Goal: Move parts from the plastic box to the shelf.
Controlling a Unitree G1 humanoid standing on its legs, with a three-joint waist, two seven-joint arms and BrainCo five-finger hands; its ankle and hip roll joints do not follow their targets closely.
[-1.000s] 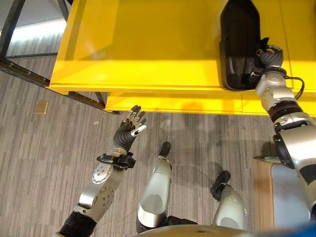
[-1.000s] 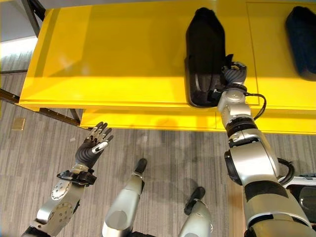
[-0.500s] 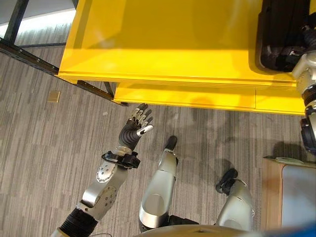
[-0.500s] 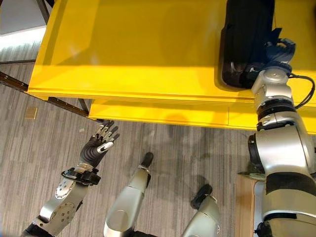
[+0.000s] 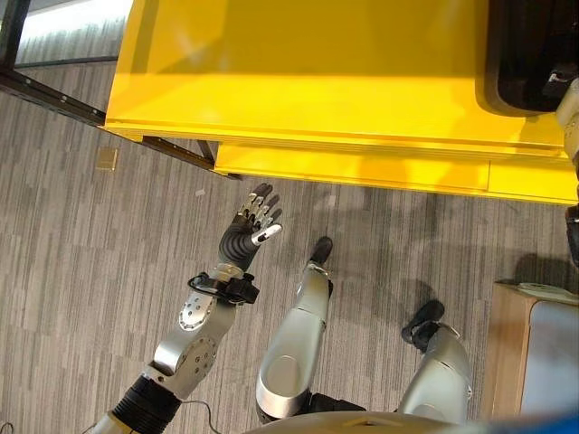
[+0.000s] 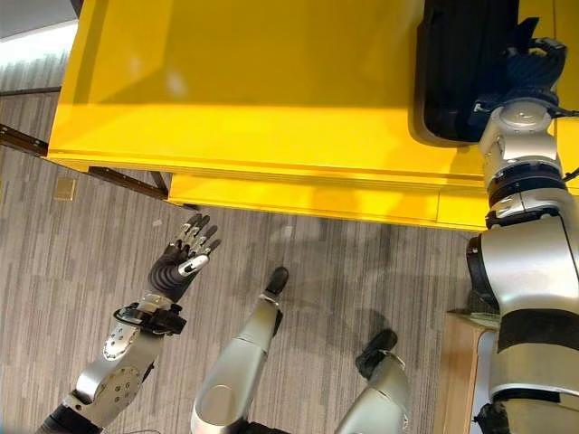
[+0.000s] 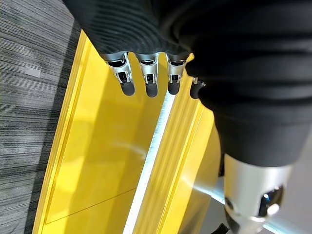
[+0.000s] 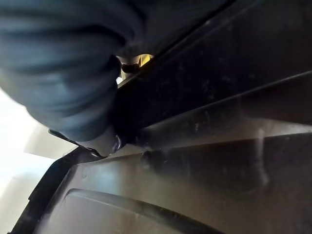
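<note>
Right eye view shows the whole picture shifted, so the camera moved. The black part lies on the yellow shelf, right hand at its edge; placing seems nearly finished. Left hand hangs spread, empty.

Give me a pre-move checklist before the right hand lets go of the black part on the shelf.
1. Black part lies on the yellow shelf: ok, it lies flat on top.
2. Part back from the shelf's front edge: ok, its near end sits behind the lip.
3. Right hand at the part's near right corner: ok.
4. Right hand's grip state: ok, fingers still closed on the part.
5. Left hand out of the way: ok, open, over the floor below the shelf.
</note>
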